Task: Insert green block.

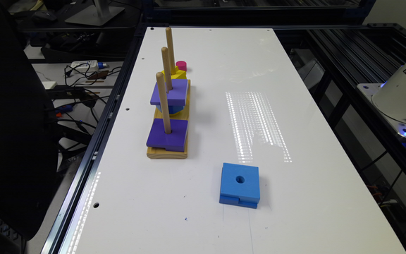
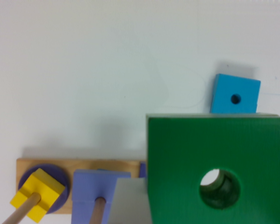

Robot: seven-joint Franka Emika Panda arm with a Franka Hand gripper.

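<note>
Not done yet. Green block (image 2: 218, 170) up off the table (image 1: 224, 70), very close to the wrist camera, round hole facing it. Not on any peg. Hangs over one end of the wooden base (image 2: 74, 167), hiding that end.

Already on the pegs: a purple block (image 1: 167, 134) low on the near peg (image 1: 162, 102), another purple block (image 1: 170, 92) on the middle peg, a yellow block (image 1: 174, 74) on the far one. Wooden base close to the table's long edge on the exterior view's left. Blue block (image 1: 240, 185) flat on the table by itself, well apart from the base.

Left to do: line the hole up over a peg, then slide the block down.

Wrist looking straight down at the table. Robot's white bottom part (image 1: 405, 91) beside the table's other long edge.

Gripper: cannot tell how wide. Likely holding the green block, going by how it hangs there.
</note>
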